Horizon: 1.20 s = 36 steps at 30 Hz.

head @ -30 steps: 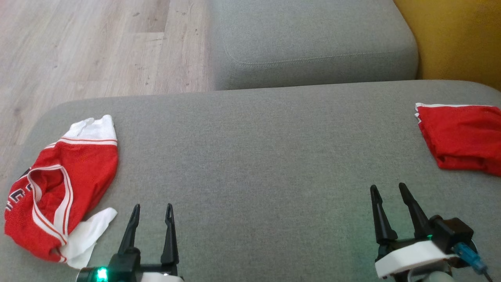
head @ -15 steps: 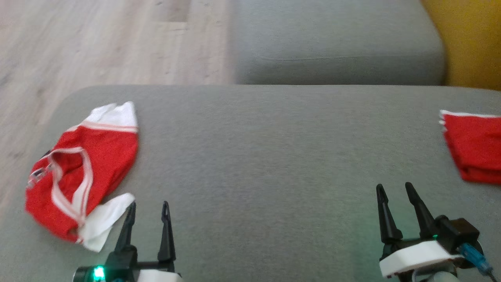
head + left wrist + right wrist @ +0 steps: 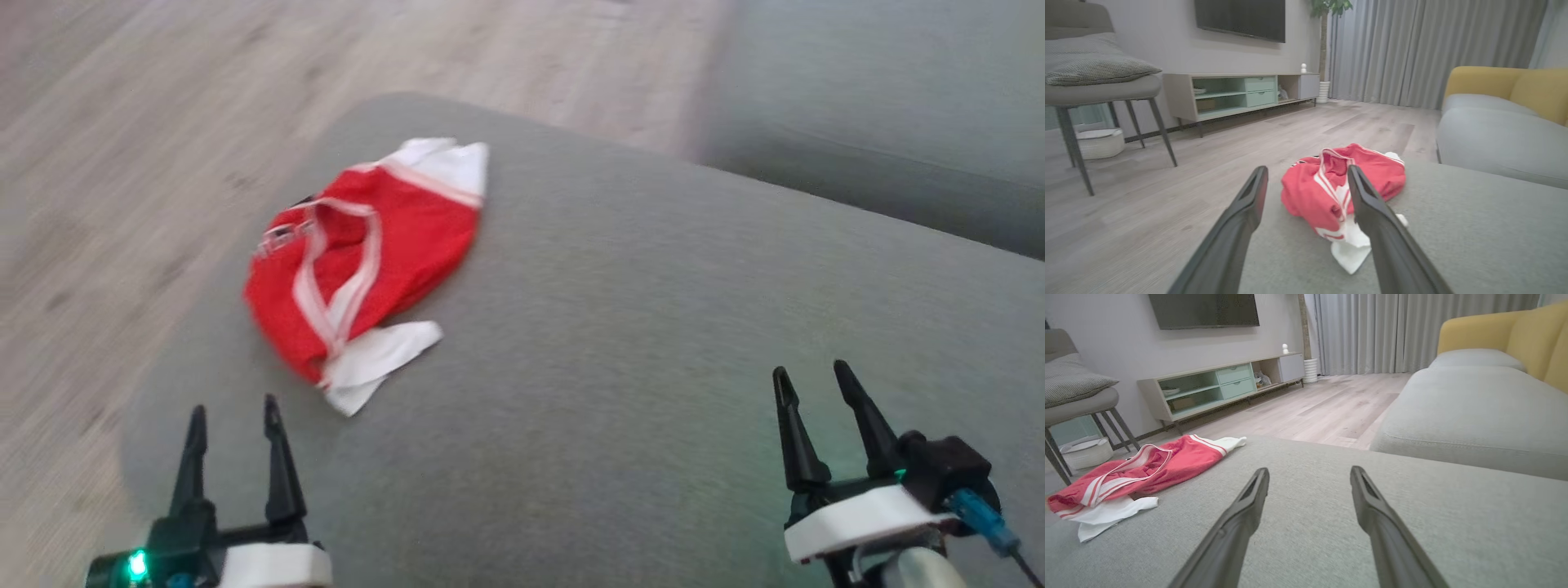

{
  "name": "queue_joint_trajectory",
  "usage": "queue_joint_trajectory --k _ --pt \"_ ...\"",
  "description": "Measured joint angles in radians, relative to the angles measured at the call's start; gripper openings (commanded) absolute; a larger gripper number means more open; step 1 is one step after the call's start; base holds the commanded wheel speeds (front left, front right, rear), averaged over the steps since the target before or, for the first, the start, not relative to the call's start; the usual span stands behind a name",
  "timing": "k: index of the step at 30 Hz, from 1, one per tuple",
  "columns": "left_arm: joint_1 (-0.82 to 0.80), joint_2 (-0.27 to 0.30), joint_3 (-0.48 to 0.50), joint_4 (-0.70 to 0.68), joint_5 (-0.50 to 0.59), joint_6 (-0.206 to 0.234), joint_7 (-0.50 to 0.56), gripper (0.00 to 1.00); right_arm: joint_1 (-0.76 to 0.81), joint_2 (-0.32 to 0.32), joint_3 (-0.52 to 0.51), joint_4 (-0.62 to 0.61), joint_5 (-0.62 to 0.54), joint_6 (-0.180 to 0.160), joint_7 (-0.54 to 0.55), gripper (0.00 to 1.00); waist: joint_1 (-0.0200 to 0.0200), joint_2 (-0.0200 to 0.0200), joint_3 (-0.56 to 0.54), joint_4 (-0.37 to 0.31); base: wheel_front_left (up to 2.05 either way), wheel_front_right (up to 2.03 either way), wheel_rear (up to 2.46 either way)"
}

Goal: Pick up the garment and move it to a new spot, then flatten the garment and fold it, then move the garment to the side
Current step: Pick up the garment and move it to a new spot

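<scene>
The garment (image 3: 367,253) is a crumpled red jersey with white trim and white sleeves, lying near the far left corner of the grey cushion (image 3: 637,343). My left gripper (image 3: 233,416) stands open at the lower left, short of the garment and a little to its left. In the left wrist view the garment (image 3: 1331,188) lies just beyond the open left gripper (image 3: 1306,173). My right gripper (image 3: 810,382) is open at the lower right over bare cushion, far from the garment. The right wrist view has the garment (image 3: 1139,469) off to the left of the open right gripper (image 3: 1309,473).
Wooden floor (image 3: 163,122) lies left of and beyond the cushion. A second grey cushion (image 3: 882,131) sits at the upper right. The wrist views show a chair (image 3: 1098,81), a low TV cabinet (image 3: 1241,92), curtains and a yellow sofa back (image 3: 1490,330).
The head camera has swung left, so the garment now sits nearer the middle and the red cloth at the right has left the picture. Both grippers stay open.
</scene>
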<state>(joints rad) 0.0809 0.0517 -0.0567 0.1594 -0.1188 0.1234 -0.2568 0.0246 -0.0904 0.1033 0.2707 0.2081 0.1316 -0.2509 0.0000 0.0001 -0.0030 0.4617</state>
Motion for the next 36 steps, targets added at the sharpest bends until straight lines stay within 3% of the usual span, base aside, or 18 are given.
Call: queue_joint_trajectory --k 7,13,17,20,24,30,31,32,33,36 --pt "-0.052 -0.001 0.035 -0.008 0.002 -0.011 0.000 1.00 -0.024 -0.050 0.019 -0.006 -0.002 0.000 0.000 1.00 0.0001 0.0000 0.075 0.061 0.00 0.00 0.00" --pt "-0.322 0.000 0.060 0.043 0.016 -0.052 0.000 1.00 -0.076 -0.160 0.023 -0.026 -0.015 0.000 0.000 1.00 0.0003 0.0000 0.196 0.037 0.00 0.00 0.00" --pt "-0.526 0.016 0.057 0.241 0.028 -0.085 0.010 1.00 -0.130 -0.235 0.031 -0.041 -0.016 0.000 0.000 1.00 0.0004 0.0000 0.286 0.010 0.00 0.00 0.00" --pt "-0.664 0.044 0.063 0.414 0.015 -0.114 0.113 1.00 -0.168 -0.272 0.054 -0.050 -0.016 0.000 0.000 1.00 0.0005 -0.0001 0.347 -0.017 0.00 0.00 0.00" --pt "-0.816 0.099 0.084 0.617 0.001 -0.116 0.244 1.00 -0.214 -0.298 0.082 -0.065 -0.017 0.000 0.000 1.00 0.0003 -0.0001 0.409 -0.068 0.00 0.00 0.00" --pt "-0.893 0.166 0.117 0.831 -0.016 -0.115 0.291 1.00 -0.281 -0.302 0.088 -0.083 -0.022 0.000 -0.006 1.00 0.0001 -0.0001 0.474 -0.154 0.00 0.00 0.00" --pt "-0.893 0.170 0.127 0.849 -0.028 -0.116 0.276 0.89 -0.285 -0.302 0.086 -0.086 -0.022 0.000 -0.006 1.00 0.0000 -0.0001 0.482 -0.166 0.00 0.00 0.00" --pt "-0.893 0.175 0.127 0.858 -0.031 -0.116 0.244 0.33 -0.286 -0.301 0.084 -0.088 -0.022 0.000 -0.007 1.00 0.0000 -0.0001 0.490 -0.177 0.00 0.00 0.00" --pt "-0.895 0.179 0.127 0.859 -0.029 -0.113 0.203 0.00 -0.286 -0.300 0.080 -0.092 -0.022 0.000 -0.012 1.00 0.0000 -0.0001 0.498 -0.186 0.00 0.00 0.00" --pt "-0.920 0.189 0.121 0.859 -0.019 -0.105 0.093 0.00 -0.288 -0.294 0.076 -0.097 -0.022 0.000 -0.013 1.00 0.0002 -0.0001 0.506 -0.202 0.00 0.00 0.00"
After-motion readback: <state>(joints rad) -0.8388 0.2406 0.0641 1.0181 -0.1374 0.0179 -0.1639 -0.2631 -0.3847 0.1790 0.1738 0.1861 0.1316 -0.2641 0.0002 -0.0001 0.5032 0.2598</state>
